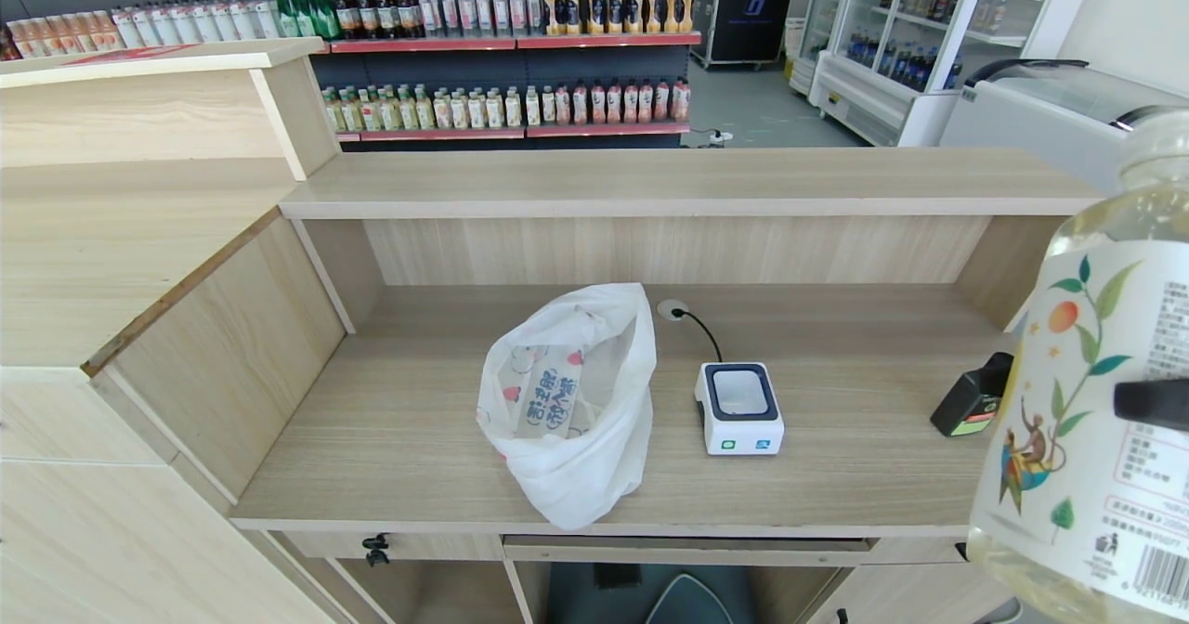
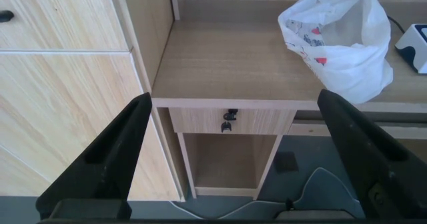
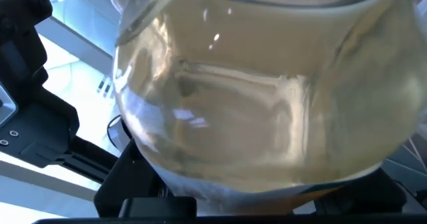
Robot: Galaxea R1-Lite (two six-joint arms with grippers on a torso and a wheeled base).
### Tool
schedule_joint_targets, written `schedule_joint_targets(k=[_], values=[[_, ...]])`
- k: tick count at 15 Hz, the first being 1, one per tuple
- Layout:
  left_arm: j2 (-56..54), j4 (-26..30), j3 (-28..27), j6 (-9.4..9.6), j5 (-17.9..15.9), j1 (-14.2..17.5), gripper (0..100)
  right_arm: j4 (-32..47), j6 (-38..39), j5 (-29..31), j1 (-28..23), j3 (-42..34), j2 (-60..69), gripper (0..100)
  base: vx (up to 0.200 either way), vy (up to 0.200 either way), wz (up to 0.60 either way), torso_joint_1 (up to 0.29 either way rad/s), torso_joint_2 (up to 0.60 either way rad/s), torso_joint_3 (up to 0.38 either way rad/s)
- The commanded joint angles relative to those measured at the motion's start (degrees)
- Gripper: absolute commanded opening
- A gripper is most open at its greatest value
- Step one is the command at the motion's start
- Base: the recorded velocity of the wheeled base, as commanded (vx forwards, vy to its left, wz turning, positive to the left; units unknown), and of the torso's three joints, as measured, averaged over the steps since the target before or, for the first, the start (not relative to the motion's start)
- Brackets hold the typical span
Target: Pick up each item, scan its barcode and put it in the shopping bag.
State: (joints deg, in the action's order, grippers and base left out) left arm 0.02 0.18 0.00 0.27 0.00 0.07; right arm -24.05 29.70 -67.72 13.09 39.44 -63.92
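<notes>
Bottle (image 1: 1077,401) pinched tight in right gripper (image 1: 1150,403), up off the right end of counter (image 1: 836,485), well apart from scanner (image 1: 738,408). Left gripper (image 2: 235,104) fingers spread wide, empty. Looked like one pack (image 1: 548,392) already down in shopping bag (image 1: 576,485); scan plus bagging probably left for this one.

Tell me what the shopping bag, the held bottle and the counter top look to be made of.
Shopping bag: thin white plastic film, semi-translucent, crumpled into soft folds.
Bottle: clear and glossy, probably plastic; pale liquid visible through it, printed label around it.
Counter top: matte light wood grain, likely laminate rather than solid wood.
</notes>
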Motion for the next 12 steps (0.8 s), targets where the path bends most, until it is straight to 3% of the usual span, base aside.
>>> schedule_joint_targets(k=[1, 3, 4, 5, 6, 7, 10, 12], values=[[0.0, 0.0, 0.0, 0.0, 0.0, 0.0, 100, 0.0, -0.1, 0.0, -0.1, 0.0, -0.5, 0, 0.0, 0.0, 0.0, 0.0, 0.0, 0.0], [0.0, 0.0, 0.0, 0.0, 0.0, 0.0, 100, -0.6, -0.7, 1.4, -0.2, 0.2, -1.6, 0, 0.0, 0.0, 0.0, 0.0, 0.0, 0.0], [0.0, 0.0, 0.0, 0.0, 0.0, 0.0, 100, -2.0, -4.2, 7.2, -0.7, 0.9, -4.3, 0, 0.0, 0.0, 0.0, 0.0, 0.0, 0.0], [0.0, 0.0, 0.0, 0.0, 0.0, 0.0, 100, -3.3, -14.8, 18.1, -2.7, 2.3, -10.0, 0, 0.0, 0.0, 0.0, 0.0, 0.0, 0.0], [0.0, 0.0, 0.0, 0.0, 0.0, 0.0, 100, -2.8, -27.9, 30.6, -7.5, 3.7, -15.3, 0, 0.0, 0.0, 0.0, 0.0, 0.0, 0.0], [0.0, 0.0, 0.0, 0.0, 0.0, 0.0, 100, -2.8, -39.6, 39.4, -12.0, 3.3, -18.4, 0, 0.0, 0.0, 0.0, 0.0, 0.0, 0.0], [0.0, 0.0, 0.0, 0.0, 0.0, 0.0, 100, -4.1, -64.6, 39.7, -25.0, -1.5, -19.9, 0, 0.0, 0.0, 0.0, 0.0, 0.0, 0.0], [0.0, 0.0, 0.0, 0.0, 0.0, 0.0, 100, -4.2, -75.1, 39.5, -29.3, -1.8, -20.0, 0, 0.0, 0.0, 0.0, 0.0, 0.0, 0.0]])
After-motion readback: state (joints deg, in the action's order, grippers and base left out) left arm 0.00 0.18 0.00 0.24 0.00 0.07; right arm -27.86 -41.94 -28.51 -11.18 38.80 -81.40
